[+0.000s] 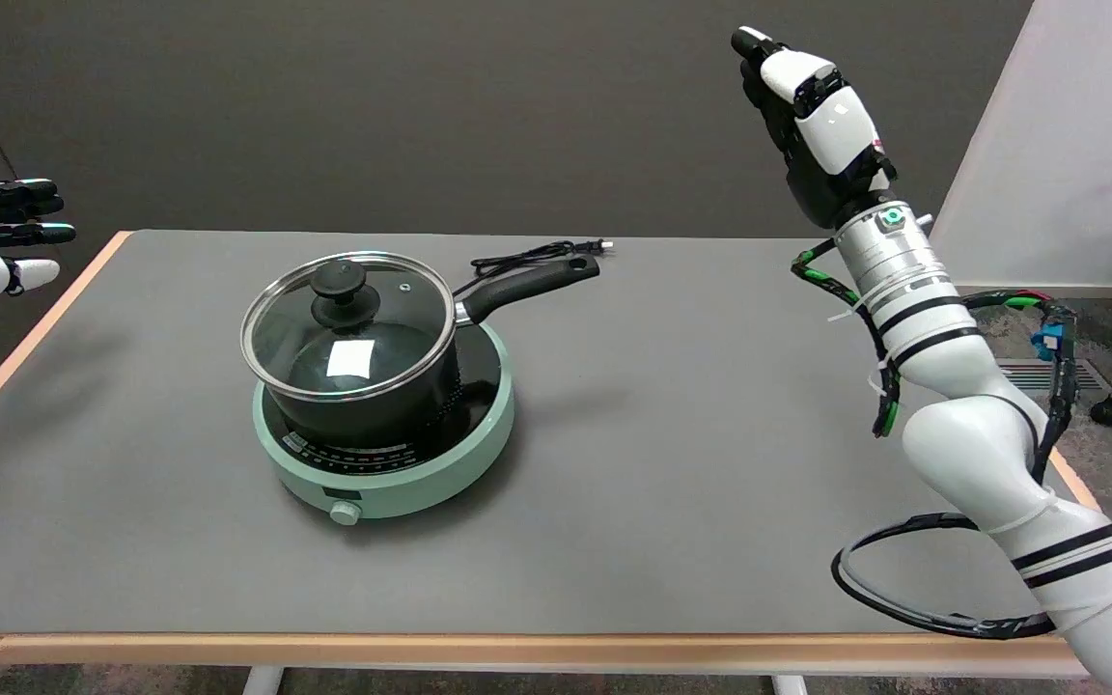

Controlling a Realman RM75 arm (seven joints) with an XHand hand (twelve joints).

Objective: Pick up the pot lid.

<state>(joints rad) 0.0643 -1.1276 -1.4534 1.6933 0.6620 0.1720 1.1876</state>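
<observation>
Head view shows the right hand [812,116] raised high above the table's [672,425] far right edge, fingers extended and holding nothing, with the lid [348,323] well off to its left, sitting on the pot [392,396] toward the table's left side.

Pot lid [348,328]: clear glass, silver rim, black knob. Pot [392,405]: black. Burner base [402,473]: pale green. Counter [672,434]: grey, light wood edging. Right hand [812,116]: white and black.
</observation>
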